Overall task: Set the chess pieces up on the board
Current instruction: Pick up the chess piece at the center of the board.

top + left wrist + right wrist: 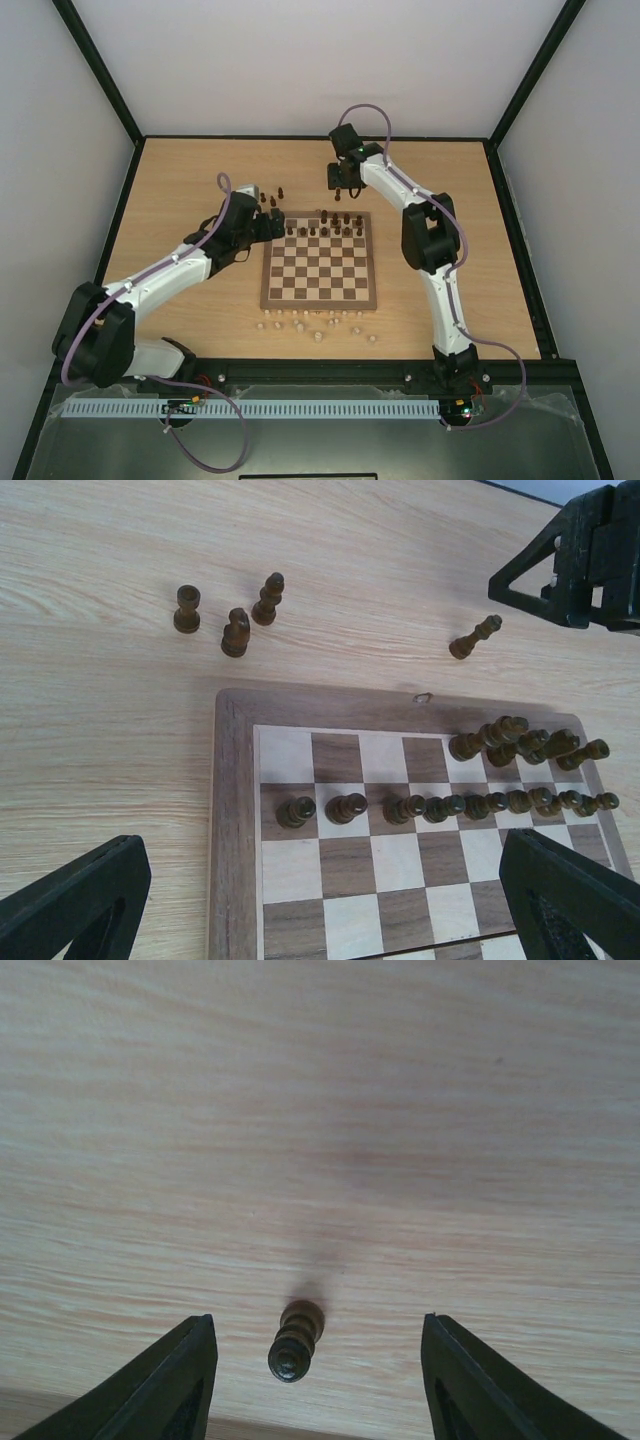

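The board [320, 262] lies mid-table and also shows in the left wrist view [235, 810]. Dark chess pieces [325, 229] stand on its two far rows: a row of pawns [440, 807] and a cluster [520, 742] behind it at the right. Three dark pieces [236, 632] stand off the board, beyond its far-left corner [270, 200]. My left gripper [270, 228] [325, 880] is open and empty over that corner. My right gripper [345, 183] [318, 1360] is open behind the board, its fingers on either side of one upright dark piece [296, 1341] [474, 637] on the table.
Several pale beige pieces [315, 325] lie scattered on the table in front of the board's near edge. The right gripper shows in the left wrist view [585, 560] at top right. Black frame rails border the table [200, 180].
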Controlling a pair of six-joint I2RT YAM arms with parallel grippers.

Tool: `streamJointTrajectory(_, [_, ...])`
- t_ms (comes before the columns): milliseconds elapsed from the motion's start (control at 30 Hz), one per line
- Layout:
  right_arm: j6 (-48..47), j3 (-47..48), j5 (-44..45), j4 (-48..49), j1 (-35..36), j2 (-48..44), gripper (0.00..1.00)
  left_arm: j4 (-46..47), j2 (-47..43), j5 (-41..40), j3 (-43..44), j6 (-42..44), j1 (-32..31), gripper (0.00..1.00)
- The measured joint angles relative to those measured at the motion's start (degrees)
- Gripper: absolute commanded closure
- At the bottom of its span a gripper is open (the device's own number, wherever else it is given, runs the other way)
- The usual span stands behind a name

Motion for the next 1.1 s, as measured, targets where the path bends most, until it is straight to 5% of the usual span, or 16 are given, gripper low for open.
streamJointTrajectory(267, [-0.7, 0.0, -1.2, -0.8, 0.1, 1.1, 0.59, 0.0, 1.8, 0.0, 0.0, 0.0, 0.0, 0.01])
streamJointTrajectory(1100, [-1.0, 0.0, -1.7, -1.2, 0.5, 2.9, 0.68, 0.0, 1.8, 0.0, 0.0, 0.0, 0.0, 0.01])
